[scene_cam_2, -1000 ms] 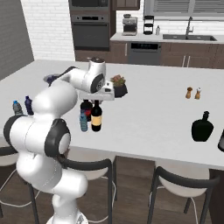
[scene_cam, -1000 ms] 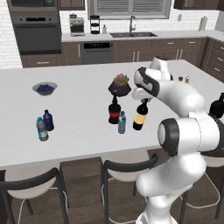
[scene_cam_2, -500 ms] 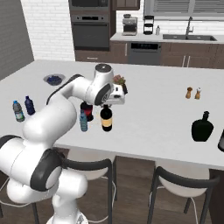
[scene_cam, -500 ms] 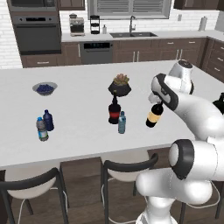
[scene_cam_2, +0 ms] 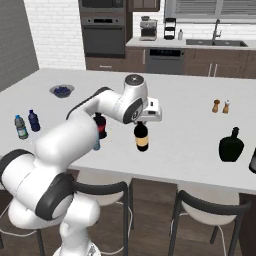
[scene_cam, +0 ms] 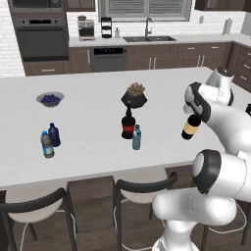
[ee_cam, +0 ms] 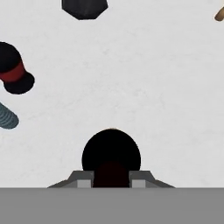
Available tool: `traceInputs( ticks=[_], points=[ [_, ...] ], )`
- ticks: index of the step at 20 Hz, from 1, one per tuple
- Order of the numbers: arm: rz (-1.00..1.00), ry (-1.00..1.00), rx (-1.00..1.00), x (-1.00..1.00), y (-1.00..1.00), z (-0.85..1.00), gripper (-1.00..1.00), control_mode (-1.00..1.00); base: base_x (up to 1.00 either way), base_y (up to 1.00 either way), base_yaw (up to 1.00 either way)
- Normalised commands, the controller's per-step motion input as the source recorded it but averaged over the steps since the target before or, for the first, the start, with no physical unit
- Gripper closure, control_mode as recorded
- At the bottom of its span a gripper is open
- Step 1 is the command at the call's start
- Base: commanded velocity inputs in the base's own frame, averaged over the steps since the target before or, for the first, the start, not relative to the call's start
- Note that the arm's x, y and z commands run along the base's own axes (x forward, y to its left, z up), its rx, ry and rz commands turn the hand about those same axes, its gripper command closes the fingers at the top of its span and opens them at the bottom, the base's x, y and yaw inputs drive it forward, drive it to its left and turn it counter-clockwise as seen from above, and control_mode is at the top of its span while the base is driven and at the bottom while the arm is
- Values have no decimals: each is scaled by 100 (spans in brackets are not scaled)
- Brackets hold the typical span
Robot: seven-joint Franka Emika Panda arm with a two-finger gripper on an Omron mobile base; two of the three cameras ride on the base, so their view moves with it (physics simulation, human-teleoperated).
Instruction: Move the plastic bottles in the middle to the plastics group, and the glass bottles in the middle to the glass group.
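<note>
The white island counter (scene_cam: pixel 88 122) carries a blueberry bowl (scene_cam: pixel 50 99), potted plant (scene_cam: pixel 135 95), red-labelled bottle (scene_cam: pixel 128 124), pale-blue bottle (scene_cam: pixel 137 138), and two small bottles (scene_cam: pixel 50 140).

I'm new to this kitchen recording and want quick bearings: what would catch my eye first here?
First, the gripper shut on the neck of the tall dark wine bottle, carried above the white island counter. Next, near the counter's middle, the squat red-labelled bottle stands beside the small pale-blue bottle, in front of a potted plant. Off at the right end sits a glossy black bottle.
</note>
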Motion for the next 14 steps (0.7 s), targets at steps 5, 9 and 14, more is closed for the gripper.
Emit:
traceInputs(
  ticks=[5,9,14],
  points=[
    [-10,0,0,-4,-84,4,100,-100,0,0,0],
    [-11,0,0,-3,-81,2,100,-100,0,0,0],
    [-15,5,-1,-5,-79,0,100,-100,0,0,0]
  ],
)
